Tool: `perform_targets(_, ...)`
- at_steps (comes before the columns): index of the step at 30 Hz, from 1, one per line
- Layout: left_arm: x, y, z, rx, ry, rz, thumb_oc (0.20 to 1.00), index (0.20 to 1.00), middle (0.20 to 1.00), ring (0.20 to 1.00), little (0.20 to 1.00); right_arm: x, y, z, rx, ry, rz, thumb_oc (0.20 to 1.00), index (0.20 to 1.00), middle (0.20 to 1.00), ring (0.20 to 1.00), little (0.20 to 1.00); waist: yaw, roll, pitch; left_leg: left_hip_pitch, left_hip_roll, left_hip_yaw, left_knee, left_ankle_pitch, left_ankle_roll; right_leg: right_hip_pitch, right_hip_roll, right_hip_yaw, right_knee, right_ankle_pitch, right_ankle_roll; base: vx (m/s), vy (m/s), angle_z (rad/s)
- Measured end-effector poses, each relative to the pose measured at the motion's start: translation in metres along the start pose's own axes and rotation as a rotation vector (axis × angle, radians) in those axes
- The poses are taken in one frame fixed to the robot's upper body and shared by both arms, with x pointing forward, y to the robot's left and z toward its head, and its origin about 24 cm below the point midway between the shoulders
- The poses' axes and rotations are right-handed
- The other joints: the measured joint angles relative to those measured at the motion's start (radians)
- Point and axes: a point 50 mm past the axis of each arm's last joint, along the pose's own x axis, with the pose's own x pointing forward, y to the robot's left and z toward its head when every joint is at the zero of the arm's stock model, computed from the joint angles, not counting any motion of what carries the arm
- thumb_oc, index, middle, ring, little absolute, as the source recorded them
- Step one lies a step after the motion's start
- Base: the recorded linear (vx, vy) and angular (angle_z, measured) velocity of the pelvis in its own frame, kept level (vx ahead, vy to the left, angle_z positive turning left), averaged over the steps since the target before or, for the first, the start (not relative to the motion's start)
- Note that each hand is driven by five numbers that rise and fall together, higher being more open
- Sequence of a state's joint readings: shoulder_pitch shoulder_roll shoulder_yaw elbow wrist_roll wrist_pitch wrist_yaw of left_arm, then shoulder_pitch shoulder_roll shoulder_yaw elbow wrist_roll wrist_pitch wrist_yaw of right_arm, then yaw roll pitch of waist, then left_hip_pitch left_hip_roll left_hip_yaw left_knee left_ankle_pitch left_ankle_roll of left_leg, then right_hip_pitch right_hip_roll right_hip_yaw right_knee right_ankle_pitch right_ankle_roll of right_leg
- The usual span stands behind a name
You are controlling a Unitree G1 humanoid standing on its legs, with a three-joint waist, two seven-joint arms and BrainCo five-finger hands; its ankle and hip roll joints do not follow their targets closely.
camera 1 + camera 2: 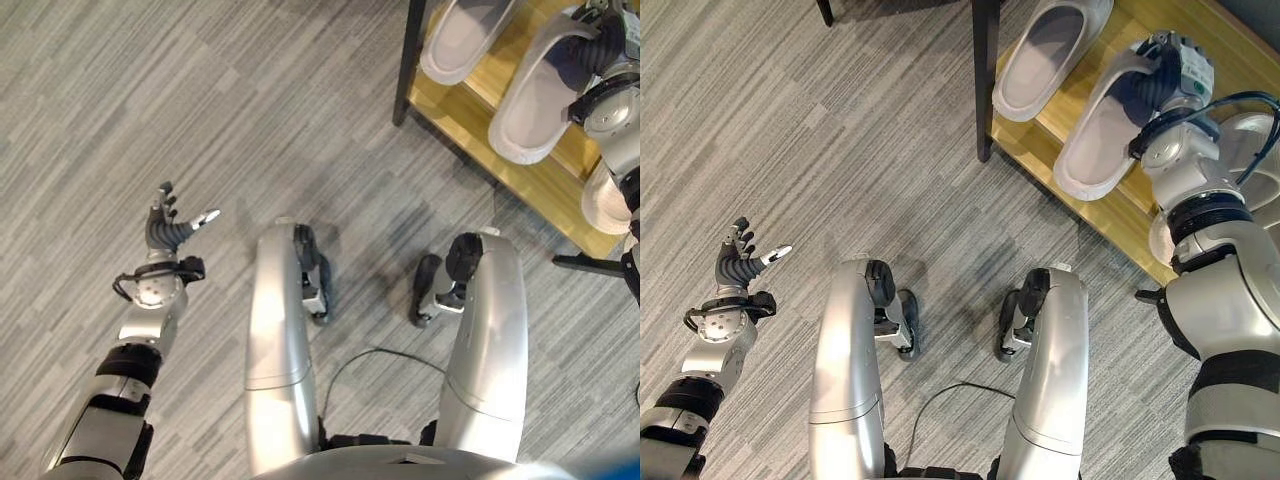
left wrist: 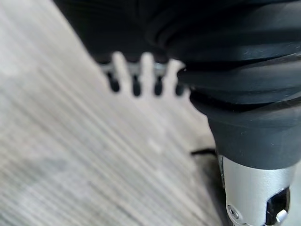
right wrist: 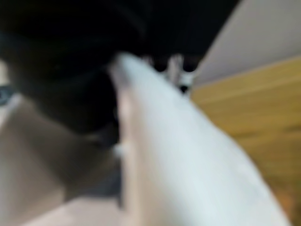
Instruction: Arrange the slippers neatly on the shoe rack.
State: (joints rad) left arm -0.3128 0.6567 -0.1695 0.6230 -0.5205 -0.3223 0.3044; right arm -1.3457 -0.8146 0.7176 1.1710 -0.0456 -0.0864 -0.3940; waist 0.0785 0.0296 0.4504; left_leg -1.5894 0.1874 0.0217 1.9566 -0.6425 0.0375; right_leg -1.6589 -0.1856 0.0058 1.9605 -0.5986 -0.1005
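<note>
Slipper (image 1: 1095,130) strap gripped by right robot hand (image 1: 1155,80), fingertips hidden, left robot hand (image 1: 738,258) released

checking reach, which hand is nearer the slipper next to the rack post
Right. The right hand is on the neighbouring slipper, beside the post-side slipper on the rack. The left hand hangs open over the floor, far off.

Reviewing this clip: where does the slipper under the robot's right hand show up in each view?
Left eye view: slipper at upper right, on the wooden shelf, the right hand at its strap.
Right eye view: slipper at upper right, same hand.
Left wrist view: not in it.
Right wrist view: the pale shape across the middle.
Shared landmark: the second slipper alongside.
</note>
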Motion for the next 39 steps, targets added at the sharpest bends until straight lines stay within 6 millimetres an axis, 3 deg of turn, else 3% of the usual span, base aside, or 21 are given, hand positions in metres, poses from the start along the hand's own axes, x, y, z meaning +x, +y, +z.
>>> perform_targets(1,-0.001,0.000,-0.001,0.001,0.002,0.000,1.000,1.000,1.000,1.000,1.000,0.000,0.000,-0.001,0.003,0.004,-0.002,0.288,0.288,0.288,0.288,0.288,0.000,0.001,-0.001,0.001,-0.001,0.001,-0.004,0.000,0.000,0.001,0.000,0.000,-0.002,0.000,0.000,0.00,-0.006,0.05)
perform_targets(2,-0.002,0.001,-0.003,0.005,0.007,0.000,1.000,1.000,1.000,1.000,1.000,0.001,-0.002,-0.002,0.005,0.010,-0.005,1.000,1.000,1.000,1.000,1.000,-0.001,0.003,-0.002,0.002,-0.003,0.002,-0.011,0.001,0.000,0.001,-0.002,0.000,-0.007,0.000,-0.001,0.01,-0.001,0.06)
perform_targets(7,-0.009,0.005,-0.017,0.064,0.047,-0.006,1.000,1.000,1.000,1.000,1.000,0.002,-0.009,-0.012,0.070,0.080,-0.031,1.000,1.000,1.000,1.000,1.000,0.018,0.018,-0.007,0.004,-0.012,0.003,-0.027,0.004,-0.003,0.001,-0.011,-0.002,-0.011,-0.008,-0.014,0.02,-0.005,0.05)
perform_targets(14,-0.012,0.006,-0.022,0.080,0.059,-0.009,1.000,1.000,1.000,1.000,1.000,0.004,-0.018,-0.016,0.244,0.136,-0.085,1.000,1.000,1.000,1.000,1.000,0.027,0.019,-0.008,0.006,-0.026,0.009,-0.048,0.012,-0.006,0.002,-0.026,0.000,-0.020,-0.010,-0.016,-0.01,0.005,0.07)
perform_targets(18,-0.016,0.016,-0.039,0.114,0.136,0.032,1.000,1.000,1.000,1.000,1.000,0.005,-0.022,-0.018,0.392,0.169,-0.123,1.000,1.000,1.000,1.000,1.000,0.029,0.020,-0.008,0.012,-0.031,0.018,-0.078,0.021,-0.006,0.005,-0.029,0.002,-0.044,-0.009,-0.016,-0.01,0.040,0.04)
perform_targets(26,-0.015,0.008,-0.033,0.127,0.099,0.002,1.000,1.000,1.000,1.000,1.000,-0.003,-0.018,-0.026,0.569,0.197,-0.172,1.000,1.000,1.000,1.000,1.000,0.015,0.020,-0.009,0.021,-0.028,0.022,-0.096,0.022,-0.005,0.012,-0.027,0.001,-0.065,-0.008,-0.015,-0.02,0.013,0.00)
perform_targets(29,-0.019,0.008,-0.041,0.128,0.126,0.031,1.000,1.000,1.000,1.000,1.000,-0.033,-0.006,-0.033,0.649,0.077,-0.204,1.000,1.000,1.000,1.000,1.000,0.000,0.019,-0.013,0.043,-0.030,0.028,-0.153,0.042,-0.015,0.038,-0.020,-0.004,-0.126,0.010,0.008,0.01,-0.018,-0.05)
perform_targets(31,-0.019,0.018,-0.041,0.107,0.124,0.091,1.000,1.000,1.000,1.000,1.000,-0.053,-0.001,-0.045,0.613,0.066,-0.233,1.000,1.000,1.000,1.000,1.000,-0.020,0.017,-0.012,0.037,-0.030,0.021,-0.102,0.024,0.010,0.035,-0.018,-0.001,-0.089,-0.001,0.001,-0.01,-0.007,-0.13)
perform_targets(34,-0.017,0.021,-0.037,0.083,0.111,0.135,1.000,1.000,1.000,1.000,1.000,-0.061,0.004,-0.049,0.583,0.065,-0.255,1.000,1.000,1.000,1.000,1.000,-0.043,0.019,-0.009,0.028,-0.024,0.017,-0.063,-0.001,0.017,0.022,-0.015,0.006,-0.058,-0.007,0.003,-0.02,0.003,-0.12)
perform_targets(39,-0.025,0.019,-0.034,0.090,0.080,0.103,1.000,1.000,1.000,1.000,1.000,-0.085,0.034,-0.050,0.683,0.109,-0.229,1.000,1.000,1.000,1.000,1.000,-0.063,0.019,-0.009,0.029,-0.022,0.015,-0.060,-0.002,0.016,0.020,-0.016,0.006,-0.059,-0.003,0.019,0.00,0.002,-0.03)
